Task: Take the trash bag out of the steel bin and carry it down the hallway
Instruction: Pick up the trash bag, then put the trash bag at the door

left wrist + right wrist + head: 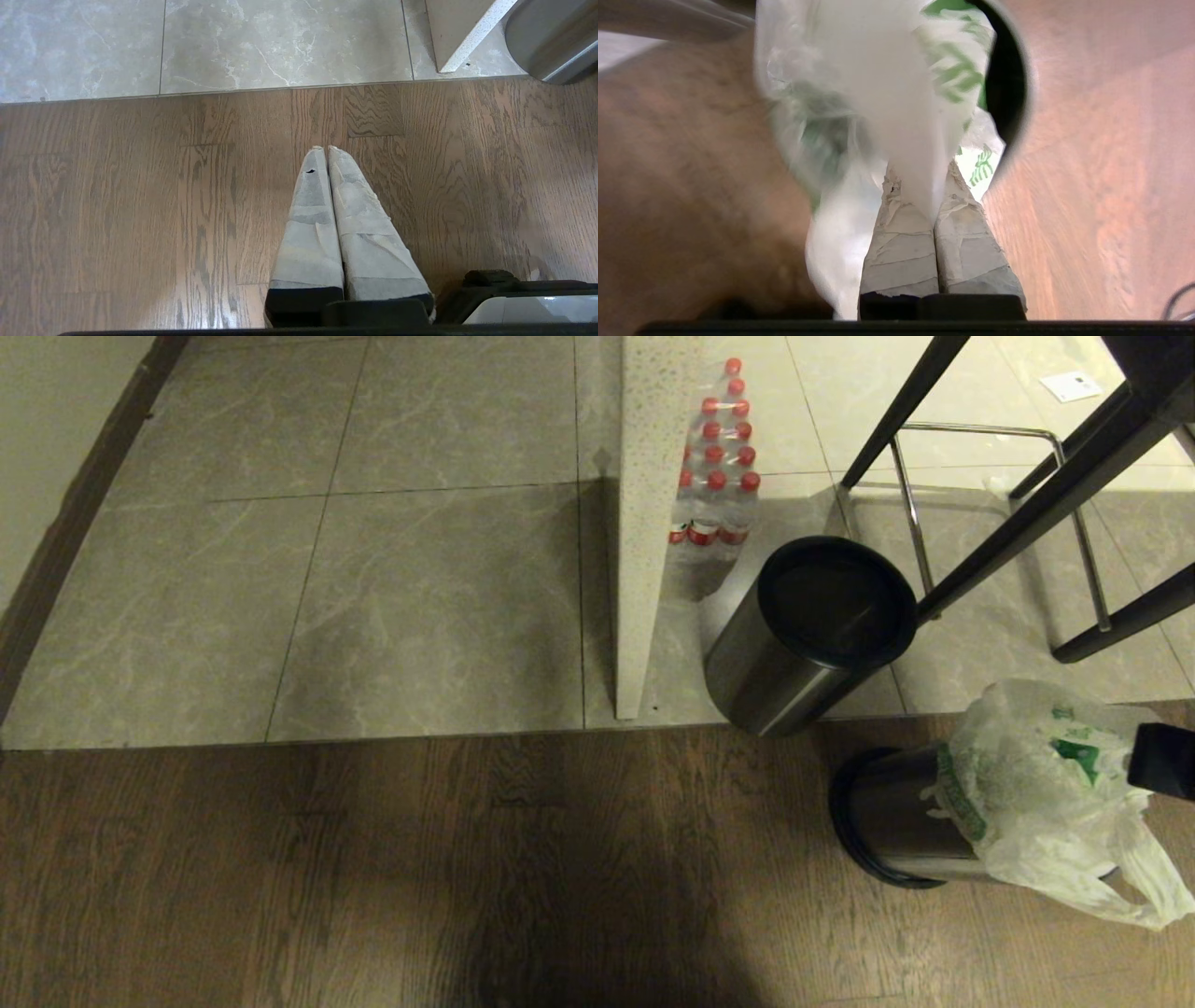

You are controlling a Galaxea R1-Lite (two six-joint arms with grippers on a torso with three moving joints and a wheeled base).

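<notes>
The right gripper (920,186) is squeezed tight on the trash bag (1046,793). The bag looks mostly out of the steel bin (887,821), bunched up over the bin's top, with one loose end hanging down beside it. The bag is not fully clear of the bin yet, and I think the whole carry down the hallway is left to do.

The left gripper (324,151) is pressed together with nothing in it, hanging over the wood floor (420,877).

A second steel bin (812,635) stands close behind, beside a stone counter edge (644,569). Water bottles (719,476) and black stool legs (1027,495) crowd that side. The grey tile floor (373,569) on the left is the open way out
</notes>
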